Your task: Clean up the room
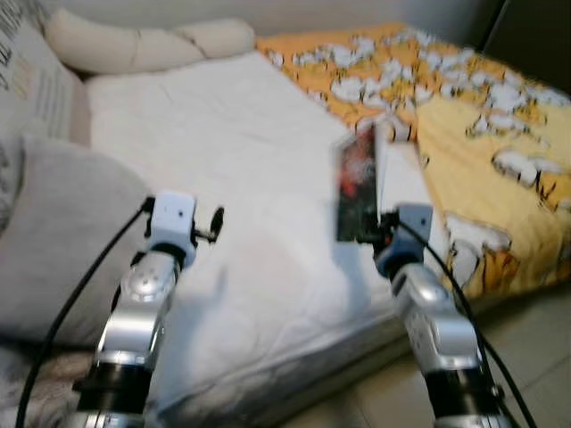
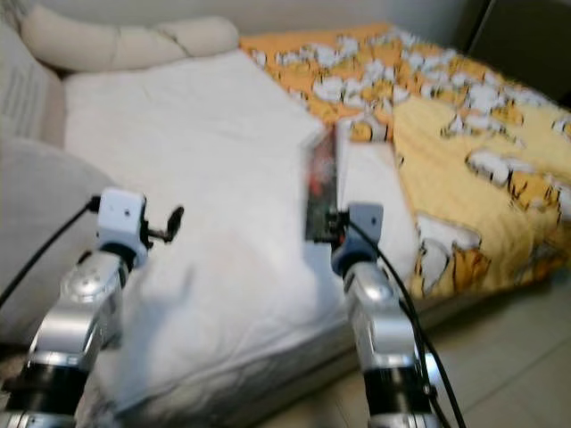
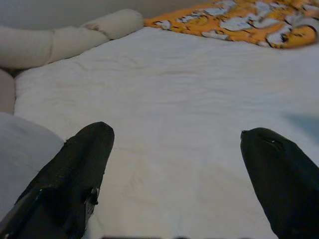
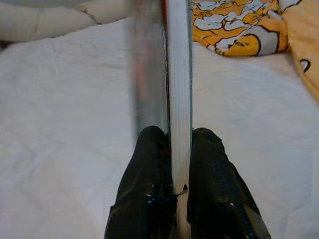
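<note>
My right gripper is shut on a thin book, which stands upright on edge above the white bed sheet. In the right wrist view the book's white page edge runs straight up between the two black fingers. The book's dark cover with red marks faces left in the eye views. My left gripper hangs open over the white sheet, its fingers wide apart with nothing between them.
A yellow and orange patterned blanket covers the bed's right half. Long cream pillows lie along the head of the bed. A grey cushion sits at the left. Tiled floor shows at the lower right, beside the bed's edge.
</note>
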